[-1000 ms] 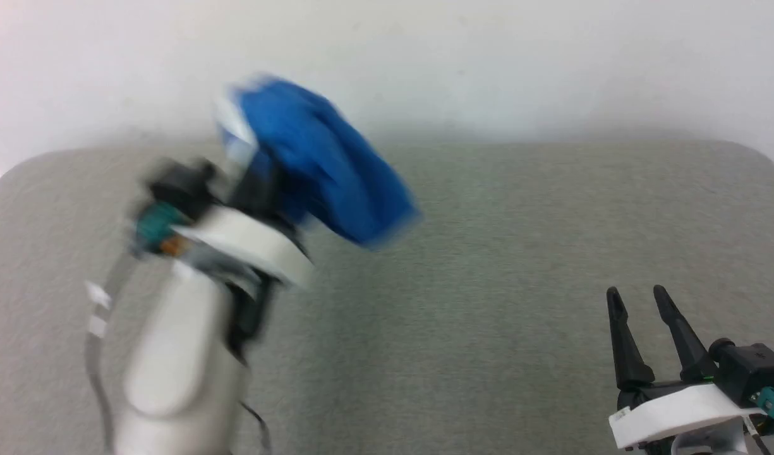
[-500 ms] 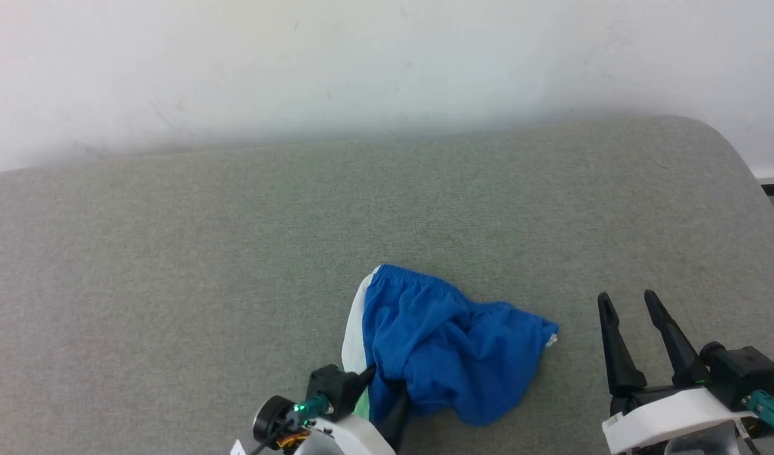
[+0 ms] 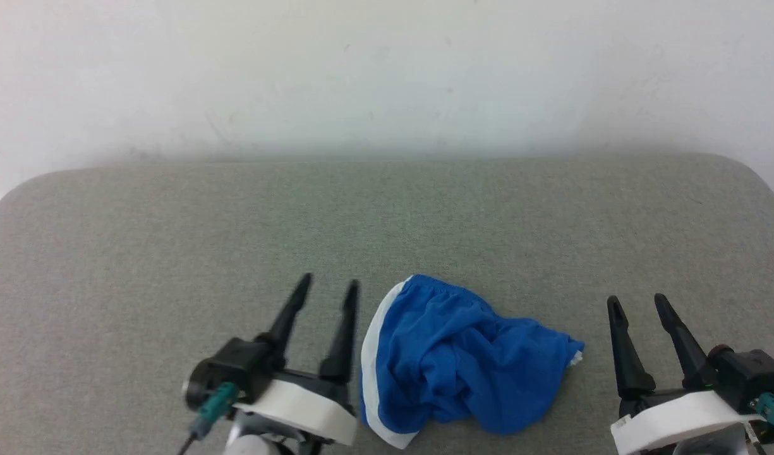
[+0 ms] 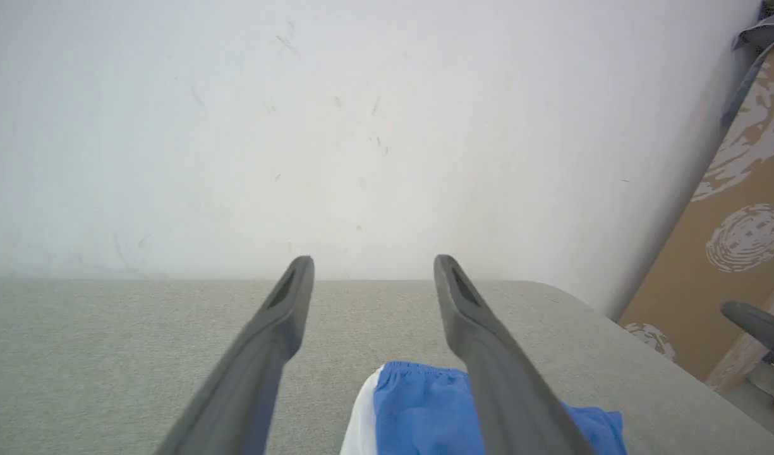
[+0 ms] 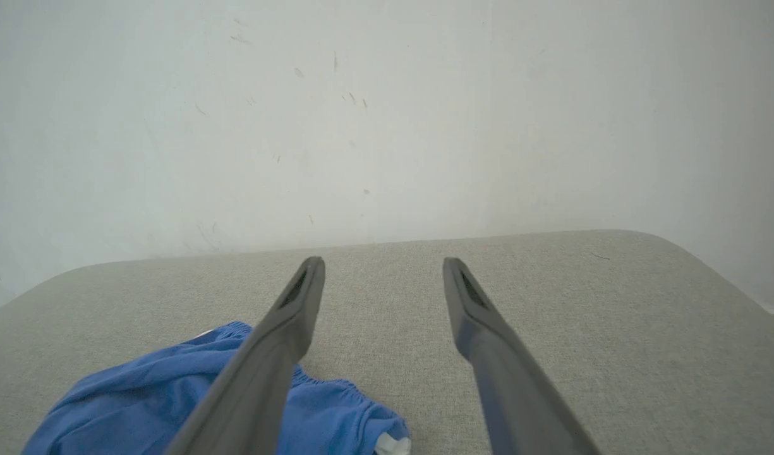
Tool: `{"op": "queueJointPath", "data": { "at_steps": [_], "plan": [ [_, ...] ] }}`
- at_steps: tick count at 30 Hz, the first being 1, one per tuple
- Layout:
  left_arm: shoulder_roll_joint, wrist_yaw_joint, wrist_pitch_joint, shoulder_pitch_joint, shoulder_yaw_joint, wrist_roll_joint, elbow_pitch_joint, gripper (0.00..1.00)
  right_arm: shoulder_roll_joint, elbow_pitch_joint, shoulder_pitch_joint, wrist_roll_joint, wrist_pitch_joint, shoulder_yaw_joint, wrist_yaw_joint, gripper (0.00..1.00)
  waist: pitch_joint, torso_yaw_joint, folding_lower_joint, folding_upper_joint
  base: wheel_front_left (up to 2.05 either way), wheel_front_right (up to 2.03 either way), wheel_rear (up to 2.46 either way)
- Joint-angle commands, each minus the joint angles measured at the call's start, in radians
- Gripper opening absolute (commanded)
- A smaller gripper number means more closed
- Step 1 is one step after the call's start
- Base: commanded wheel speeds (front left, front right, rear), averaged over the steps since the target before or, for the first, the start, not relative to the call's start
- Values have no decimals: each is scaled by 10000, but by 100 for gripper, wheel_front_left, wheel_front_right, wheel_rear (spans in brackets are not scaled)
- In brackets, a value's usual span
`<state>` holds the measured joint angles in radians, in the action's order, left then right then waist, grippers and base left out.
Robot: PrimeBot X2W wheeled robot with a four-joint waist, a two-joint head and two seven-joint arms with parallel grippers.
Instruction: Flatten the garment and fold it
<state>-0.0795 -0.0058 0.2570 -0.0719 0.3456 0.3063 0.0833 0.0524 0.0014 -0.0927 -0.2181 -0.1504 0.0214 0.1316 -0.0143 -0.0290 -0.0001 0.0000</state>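
Grey padded bench carried the crumpled blue shorts near its front edge, their long axis running along that edge. The left gripper stood just beside their white-banded end, nearer than the right gripper; both gaped wide, empty.

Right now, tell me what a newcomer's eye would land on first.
The bright blue garment lies crumpled on the grey table, low in the head view. The open left end effector stands close beside its white band; the open right end effector stands apart on the other side.
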Motion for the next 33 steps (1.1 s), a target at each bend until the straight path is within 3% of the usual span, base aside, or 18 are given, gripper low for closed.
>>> {"op": "queueJointPath", "data": {
  "at_steps": [1, 5, 11, 19, 26, 33],
  "plan": [
    [-175, 218, 44, 277, -453, 53, -61, 100, -22, -89, -178, 80, 48, 2, -9, 100, -151, 190, 1, 0, 0, 0, 0],
    [-508, 552, 45, 519, -1325, 135, 24, 100, -22, -153, -280, 193, 204, -14, -9, 100, -205, 288, 1, 0, 0, 0, 0],
    [-1042, 670, 46, 857, -1985, 147, 231, 100, -22, -198, -345, 320, 508, -9, -9, 100, -205, 370, 1, 0, 0, 0, 0],
    [-1200, 517, 40, 888, -1943, 162, 134, 100, 41, 889, 902, 459, 3136, 74, -9, 100, 157, 858, 1, 0, 0, 0, 0],
    [-863, 412, 40, 429, -1585, 143, 115, 100, 861, 2560, 3480, -600, 5872, -1568, -9, 100, 654, 1629, 1, 0, 0, 0, 0],
    [-421, 144, 45, -78, -1233, 82, 90, 100, 1709, 4313, 5696, -1805, 7550, -3527, -9, 100, 1299, 2489, 1, 0, 0, 0, 0]
  ]
}}
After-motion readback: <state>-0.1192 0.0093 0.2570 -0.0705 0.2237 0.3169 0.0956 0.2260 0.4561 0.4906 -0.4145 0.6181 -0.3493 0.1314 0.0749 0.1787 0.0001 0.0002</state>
